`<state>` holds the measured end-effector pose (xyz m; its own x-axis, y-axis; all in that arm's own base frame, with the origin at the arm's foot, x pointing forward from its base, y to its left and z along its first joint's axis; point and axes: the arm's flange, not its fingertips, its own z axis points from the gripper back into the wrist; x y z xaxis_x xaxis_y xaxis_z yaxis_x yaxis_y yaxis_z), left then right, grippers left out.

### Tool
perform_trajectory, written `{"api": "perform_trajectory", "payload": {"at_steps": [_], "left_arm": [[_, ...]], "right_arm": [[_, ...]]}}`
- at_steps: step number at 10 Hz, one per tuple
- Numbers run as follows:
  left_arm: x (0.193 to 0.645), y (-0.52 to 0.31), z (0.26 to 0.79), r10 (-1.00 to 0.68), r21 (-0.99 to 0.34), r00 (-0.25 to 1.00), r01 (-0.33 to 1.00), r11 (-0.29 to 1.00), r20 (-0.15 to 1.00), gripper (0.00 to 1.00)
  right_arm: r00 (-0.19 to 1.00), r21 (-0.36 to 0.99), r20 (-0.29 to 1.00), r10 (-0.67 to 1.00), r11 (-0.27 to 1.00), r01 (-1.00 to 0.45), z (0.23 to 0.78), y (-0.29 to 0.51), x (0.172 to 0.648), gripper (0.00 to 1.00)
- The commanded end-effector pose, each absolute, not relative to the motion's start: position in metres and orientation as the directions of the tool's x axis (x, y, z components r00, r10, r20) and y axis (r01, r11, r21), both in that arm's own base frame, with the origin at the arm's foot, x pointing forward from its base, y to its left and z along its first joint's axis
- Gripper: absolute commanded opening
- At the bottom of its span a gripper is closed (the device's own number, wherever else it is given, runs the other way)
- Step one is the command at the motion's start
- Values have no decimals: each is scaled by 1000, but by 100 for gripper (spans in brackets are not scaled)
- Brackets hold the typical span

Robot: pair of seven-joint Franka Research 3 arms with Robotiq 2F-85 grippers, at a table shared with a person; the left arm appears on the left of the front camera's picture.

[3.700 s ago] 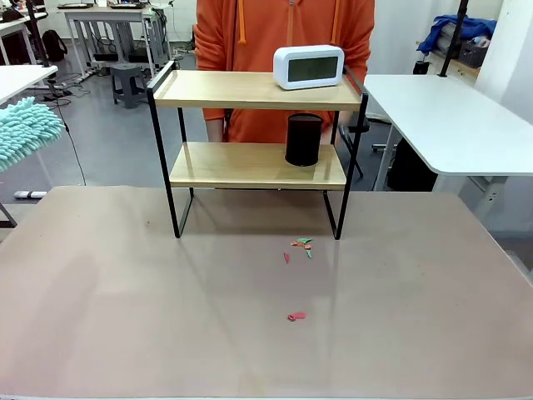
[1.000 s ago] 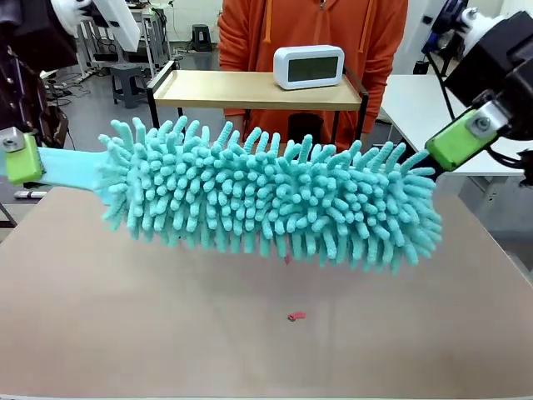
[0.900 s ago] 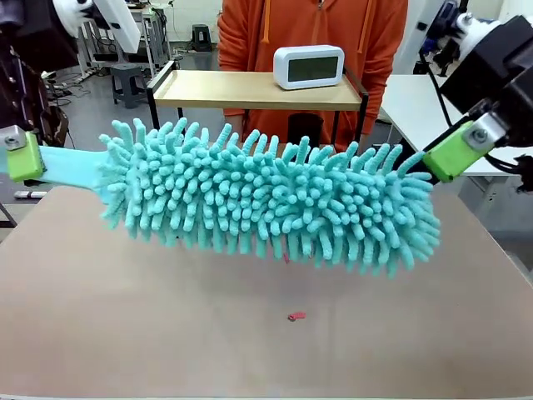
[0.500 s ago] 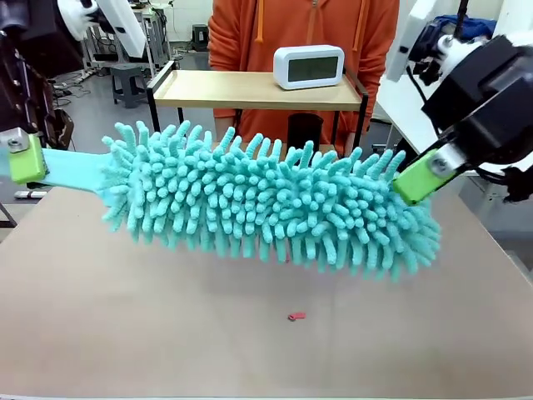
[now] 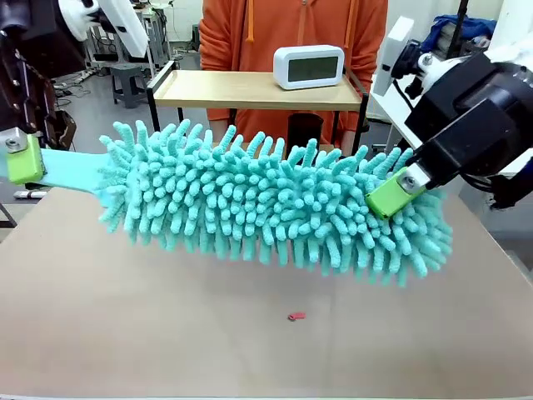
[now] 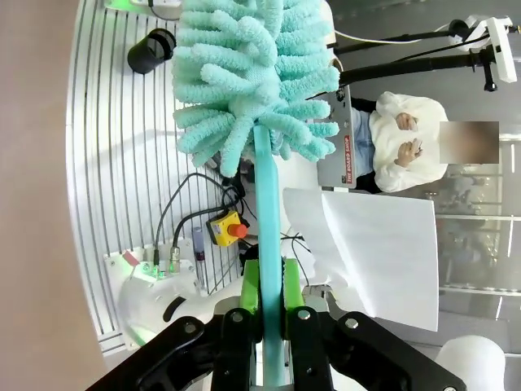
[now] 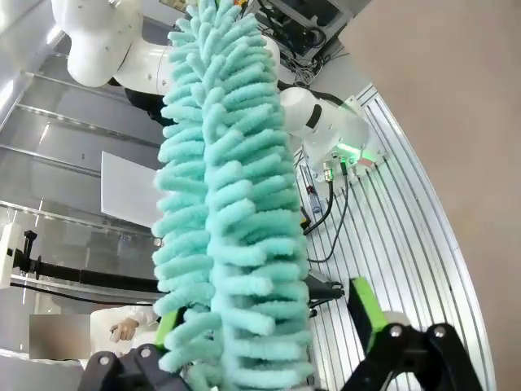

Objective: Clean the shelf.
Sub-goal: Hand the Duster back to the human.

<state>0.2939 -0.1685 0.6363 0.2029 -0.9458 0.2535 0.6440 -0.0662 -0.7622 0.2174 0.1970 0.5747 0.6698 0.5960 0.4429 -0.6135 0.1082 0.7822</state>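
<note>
Two grippers were on the job at this entry. At far left I had the left gripper [image 5: 18, 158] clamped tight on the flat turquoise handle [image 6: 267, 244] of the duster [image 5: 266, 204], which hung level above the near table [image 5: 125, 333]. Its fluffy head ran rightward across most of the scene. At the right end, the right gripper [image 7: 269, 326] stood spread wide, its pads [image 5: 390, 193] straddling the duster's tip without pinching it. The shelf [image 5: 250, 89] stood at the far side of the table behind the duster, a white clock [image 5: 309, 67] on its top board and a black cup [image 5: 305, 127] partly visible below. My judgement: close the right jaws on the core, not the loose fibres, before the left lets go. Small red scraps [image 5: 296, 316] lay on the near table.
</note>
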Motion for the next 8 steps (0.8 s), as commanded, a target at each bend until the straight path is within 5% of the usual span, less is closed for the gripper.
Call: {"api": "perform_trajectory", "payload": {"at_steps": [1, 5, 6, 7, 8], "left_arm": [[296, -166, 644, -942, -765, 218, 642, -57, 254, 13], [296, -171, 640, -946, -768, 215, 638, -52, 243, 13], [296, -171, 639, -947, -768, 214, 638, -51, 241, 13], [296, -172, 639, -947, -768, 213, 638, -52, 241, 13], [296, -172, 639, -947, -768, 213, 639, -51, 240, 13]], "right_arm": [[666, 784, 476, 575, 65, -617, 574, 201, 215, 100], [670, 788, 478, 568, 60, -613, 574, 199, 213, 100], [672, 789, 474, 569, 63, -611, 574, 199, 213, 91], [674, 792, 462, 577, 74, -607, 574, 198, 214, 43], [674, 794, 459, 579, 73, -604, 574, 197, 214, 34]]}}
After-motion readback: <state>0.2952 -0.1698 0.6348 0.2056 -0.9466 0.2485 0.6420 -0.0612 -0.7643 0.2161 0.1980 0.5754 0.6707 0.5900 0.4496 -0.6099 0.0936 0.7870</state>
